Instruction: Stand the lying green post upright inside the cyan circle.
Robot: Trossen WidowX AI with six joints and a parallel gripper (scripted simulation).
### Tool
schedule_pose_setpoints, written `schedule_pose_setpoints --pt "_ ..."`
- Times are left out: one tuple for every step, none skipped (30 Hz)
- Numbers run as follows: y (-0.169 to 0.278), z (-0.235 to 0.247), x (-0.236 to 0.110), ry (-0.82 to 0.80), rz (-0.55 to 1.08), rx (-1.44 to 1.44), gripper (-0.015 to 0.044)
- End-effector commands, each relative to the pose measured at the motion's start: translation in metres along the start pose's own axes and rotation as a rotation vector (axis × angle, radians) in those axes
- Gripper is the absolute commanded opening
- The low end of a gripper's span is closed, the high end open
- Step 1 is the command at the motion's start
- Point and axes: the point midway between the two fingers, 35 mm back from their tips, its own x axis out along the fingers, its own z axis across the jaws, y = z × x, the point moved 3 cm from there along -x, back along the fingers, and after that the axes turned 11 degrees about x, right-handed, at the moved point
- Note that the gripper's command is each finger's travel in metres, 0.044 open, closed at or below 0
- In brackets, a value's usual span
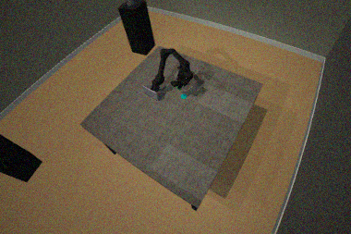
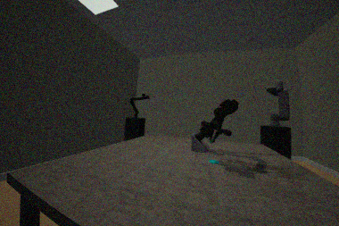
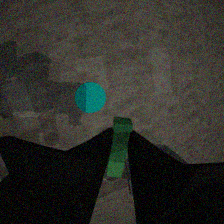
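In the wrist view my gripper (image 3: 120, 133) is shut on the green post (image 3: 119, 147), which sticks out between the two dark fingers and points toward the table. The cyan circle (image 3: 90, 97) (image 1: 184, 95) (image 2: 213, 162) lies on the grey table a little ahead and to the left of the post's tip. In the top view the arm (image 1: 181, 72) bends over the table with the gripper (image 1: 181, 82) just above the circle. In the exterior view the gripper (image 2: 213, 137) hangs well above the table; the post is too dark to make out there.
The grey table (image 1: 152, 131) (image 2: 134, 185) stands on an orange floor. The arm's light base (image 1: 151, 91) (image 2: 198, 145) sits on the table. Dark pedestals with other arms stand off the table (image 1: 136, 25) (image 2: 134, 127) (image 2: 276, 138).
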Motion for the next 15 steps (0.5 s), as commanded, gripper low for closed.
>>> schedule_pose_setpoints --pt "0.0018 -0.0009 0.0018 0.022 -0.020 -0.001 0.0022" --pt "0.0021 -0.0011 0.0023 0.026 -0.024 -0.003 0.0022" --pt "0.0024 -0.0012 0.0027 0.031 -0.029 -0.004 0.0022" --pt "0.0027 -0.0013 0.0031 0.036 -0.033 -0.005 0.0022" --pt "0.0030 -0.0014 0.0036 0.041 -0.037 -0.005 0.0022" --pt "0.0033 -0.0015 0.0040 0.045 -0.042 -0.006 0.0022" --pt "0.0036 -0.0016 0.0044 0.050 -0.046 -0.007 0.0022" --pt "0.0039 -0.0017 0.0048 0.054 -0.050 -0.008 0.0022" --pt "0.0041 -0.0018 0.0053 0.059 -0.055 -0.009 0.0022" --pt "0.0044 -0.0019 0.0057 0.063 -0.060 -0.010 0.0022" --pt "0.0047 -0.0020 0.0061 0.068 -0.064 -0.011 0.0022" --pt "0.0049 -0.0021 0.0065 0.072 -0.069 -0.012 0.0022" --pt "0.0052 -0.0022 0.0069 0.076 -0.074 -0.013 0.0022" --pt "0.0054 -0.0024 0.0072 0.081 -0.078 -0.014 0.0022" --pt "0.0057 -0.0025 0.0076 0.085 -0.083 -0.015 0.0022"
